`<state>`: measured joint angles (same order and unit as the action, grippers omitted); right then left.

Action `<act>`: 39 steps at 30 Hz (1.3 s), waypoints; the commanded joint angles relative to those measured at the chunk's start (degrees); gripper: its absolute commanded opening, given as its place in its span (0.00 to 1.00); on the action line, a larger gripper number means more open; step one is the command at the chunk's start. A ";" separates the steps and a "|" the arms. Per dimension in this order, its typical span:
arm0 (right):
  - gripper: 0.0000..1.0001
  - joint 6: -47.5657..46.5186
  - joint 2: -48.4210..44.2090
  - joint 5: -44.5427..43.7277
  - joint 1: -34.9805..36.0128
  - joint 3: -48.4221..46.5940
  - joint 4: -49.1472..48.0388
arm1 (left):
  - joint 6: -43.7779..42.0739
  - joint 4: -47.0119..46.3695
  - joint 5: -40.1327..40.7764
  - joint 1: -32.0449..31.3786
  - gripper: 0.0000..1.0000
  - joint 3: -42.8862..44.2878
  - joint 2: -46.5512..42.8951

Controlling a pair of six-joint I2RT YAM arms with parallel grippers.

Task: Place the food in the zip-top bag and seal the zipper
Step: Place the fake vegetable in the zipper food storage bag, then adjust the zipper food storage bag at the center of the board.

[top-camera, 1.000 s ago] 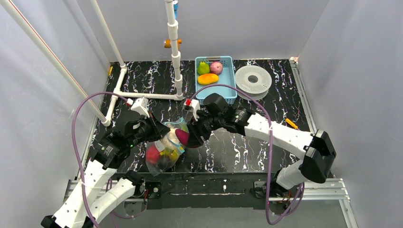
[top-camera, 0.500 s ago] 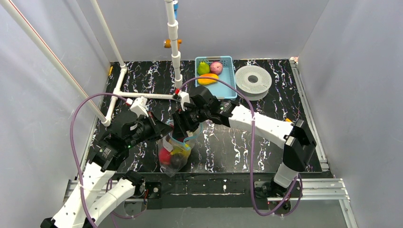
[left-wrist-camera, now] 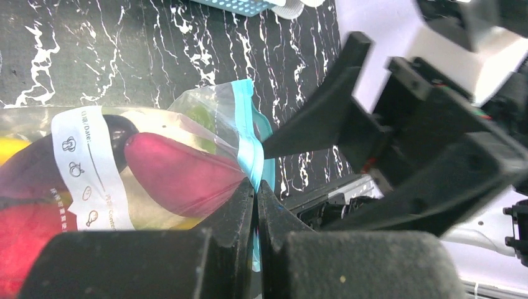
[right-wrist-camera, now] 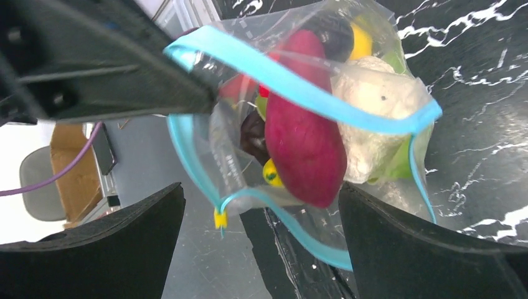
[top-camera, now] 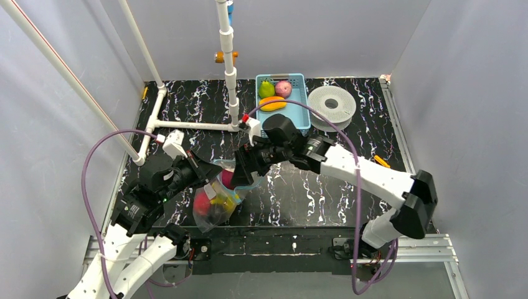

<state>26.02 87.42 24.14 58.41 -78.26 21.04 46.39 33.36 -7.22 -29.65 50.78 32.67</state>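
Observation:
The zip-top bag (top-camera: 212, 205) hangs just above the table's near edge. My left gripper (left-wrist-camera: 256, 185) is shut on the zipper (left-wrist-camera: 248, 146), the pale-blue strip at its rim. The food shows through the plastic: a magenta piece (right-wrist-camera: 305, 143), white cauliflower (right-wrist-camera: 373, 115), a red apple (left-wrist-camera: 25, 243) and a dark eggplant (left-wrist-camera: 118, 128). The bag's mouth gapes open in the right wrist view, with a yellow slider (right-wrist-camera: 220, 218) on the strip. My right gripper (right-wrist-camera: 261, 190) stands wide open right at the mouth, holding nothing. From above, the left gripper (top-camera: 205, 175) and right gripper (top-camera: 241, 173) flank the rim.
A light-blue basket (top-camera: 299, 118) at the back holds green, pink and orange toy fruit. A white spool (top-camera: 332, 104) lies to its right. A white pipe frame (top-camera: 187, 124) stands at the back left. A small orange item (top-camera: 381, 162) lies on the right.
My right gripper's jaws have spread wide open. The right arm swung left and came back a little. The bag, still held by the left gripper, swayed and the magenta piece now sits inside it.

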 commanded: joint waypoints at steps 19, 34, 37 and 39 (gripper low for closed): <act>0.69 3.16 -4.87 -27.58 14.29 7.97 -7.04 | 5.41 -5.44 4.30 -0.23 0.00 -4.32 -4.63; 0.01 -18.11 0.62 -39.32 15.09 -5.56 -3.16 | 4.05 1.68 13.09 -0.23 0.00 -2.26 -10.06; 0.01 -27.93 0.16 -42.89 15.09 -8.16 -4.47 | 3.71 1.87 15.22 -0.23 0.00 -2.18 -12.70; 0.01 -33.35 -0.08 -44.09 15.08 -9.18 -6.01 | 4.03 2.20 15.33 -0.23 0.00 -2.34 -13.91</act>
<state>8.21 89.25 -12.71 73.43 -82.28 19.94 51.03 34.76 4.47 -29.65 46.15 21.06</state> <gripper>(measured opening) 0.090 0.010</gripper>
